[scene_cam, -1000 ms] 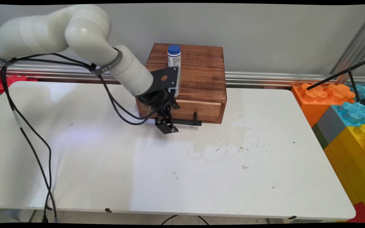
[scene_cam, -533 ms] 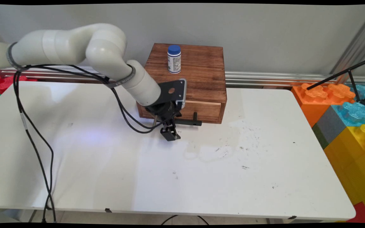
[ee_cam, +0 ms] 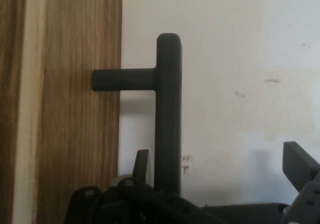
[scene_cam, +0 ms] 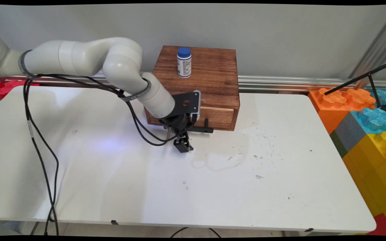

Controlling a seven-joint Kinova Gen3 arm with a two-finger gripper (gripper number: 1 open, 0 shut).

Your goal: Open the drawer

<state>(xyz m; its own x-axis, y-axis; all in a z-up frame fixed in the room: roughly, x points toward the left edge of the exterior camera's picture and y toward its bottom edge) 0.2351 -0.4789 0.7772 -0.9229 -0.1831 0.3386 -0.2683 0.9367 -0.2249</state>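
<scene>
1 gripper point(scene_cam: 183, 147) hangs open beside the drawer handle point(ee_cam: 167, 114), its fingers point(ee_cam: 299, 163) straddling the bar untouched. The wooden box point(scene_cam: 209, 77) drawer looks closed; nothing is grasped.

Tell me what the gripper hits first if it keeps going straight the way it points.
Probably the white table: the gripper points steeply down, fingers open around the drawer's black handle, which lies between them rather than ahead. Depth is uncertain.

gripper point(scene_cam: 183, 146) low over table point(scene_cam: 280, 187), jaws spread. handle point(ee_cam: 168, 114) bar passes between fingers point(ee_cam: 300, 164), gap on both sides. wooden drawer box point(scene_cam: 213, 77) blocks behind. bottle point(scene_cam: 184, 62) on box top. toy blocks point(scene_cam: 364, 120) wall off table's right edge.
</scene>
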